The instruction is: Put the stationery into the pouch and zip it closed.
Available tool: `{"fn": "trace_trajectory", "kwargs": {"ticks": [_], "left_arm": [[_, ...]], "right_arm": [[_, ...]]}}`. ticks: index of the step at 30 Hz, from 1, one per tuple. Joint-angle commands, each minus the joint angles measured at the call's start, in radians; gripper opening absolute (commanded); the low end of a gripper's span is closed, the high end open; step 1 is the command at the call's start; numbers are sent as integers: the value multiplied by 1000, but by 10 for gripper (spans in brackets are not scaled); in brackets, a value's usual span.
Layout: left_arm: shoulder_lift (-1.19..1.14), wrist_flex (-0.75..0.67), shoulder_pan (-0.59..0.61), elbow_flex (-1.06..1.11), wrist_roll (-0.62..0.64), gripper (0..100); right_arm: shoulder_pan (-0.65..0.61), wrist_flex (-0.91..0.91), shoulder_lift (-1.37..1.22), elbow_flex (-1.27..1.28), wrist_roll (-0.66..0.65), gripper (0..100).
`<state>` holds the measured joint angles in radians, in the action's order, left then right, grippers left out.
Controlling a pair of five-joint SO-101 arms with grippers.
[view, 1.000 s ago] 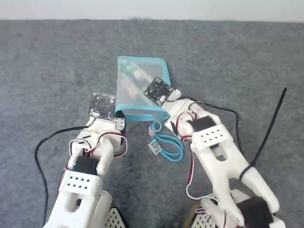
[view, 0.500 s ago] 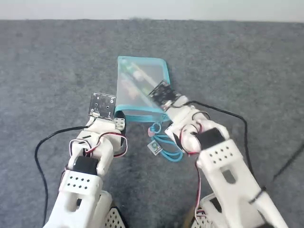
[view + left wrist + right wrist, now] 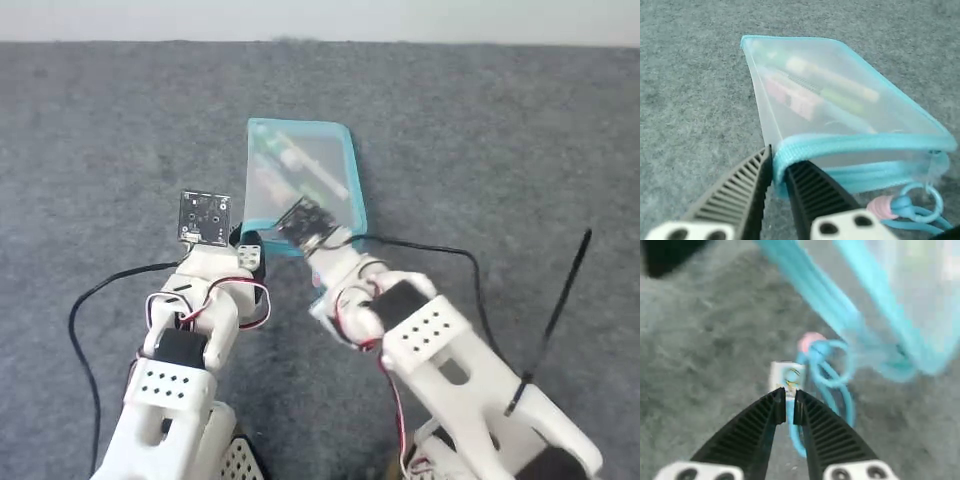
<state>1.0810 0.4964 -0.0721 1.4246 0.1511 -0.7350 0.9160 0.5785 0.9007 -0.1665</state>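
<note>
Your left gripper [image 3: 778, 172] is clamped on the corner of the translucent blue-trimmed pouch [image 3: 840, 120], at its zipper edge. Your right gripper [image 3: 788, 399] is shut and empty above the blue cord [image 3: 816, 360] beside its white tag [image 3: 784, 376]. The pouch lies flat on the grey table [image 3: 500, 130], with the stationery [image 3: 810, 90] inside it.

Translucent pouch [image 3: 300, 180] with teal trim, flat on grey carpet [image 3: 500, 150]. Inside, stationery [image 3: 810, 85]: green, yellow and pink pieces. At zip end, looped teal cord [image 3: 827, 367], pink bead [image 3: 810, 342], small tag [image 3: 785, 376].
</note>
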Motion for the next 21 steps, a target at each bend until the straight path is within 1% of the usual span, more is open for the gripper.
{"fn": "trace_trajectory", "kwargs": {"ticks": [1, 8, 13, 16, 21], "left_arm": [[21, -41, -8, -35, 23, 13], [21, -41, -8, -33, 20, 13], [21, -41, -6, -33, 17, 13], [21, -41, -6, -33, 17, 13], [21, -38, -5, -33, 17, 13]], "right_arm": [[-54, -39, 5, -57, 12, 31], [-21, -127, 7, -52, 6, 35], [-7, -54, -2, -58, 8, 35], [18, -59, 5, -49, 12, 31], [38, -177, 96, 68, 40, 30]]}}
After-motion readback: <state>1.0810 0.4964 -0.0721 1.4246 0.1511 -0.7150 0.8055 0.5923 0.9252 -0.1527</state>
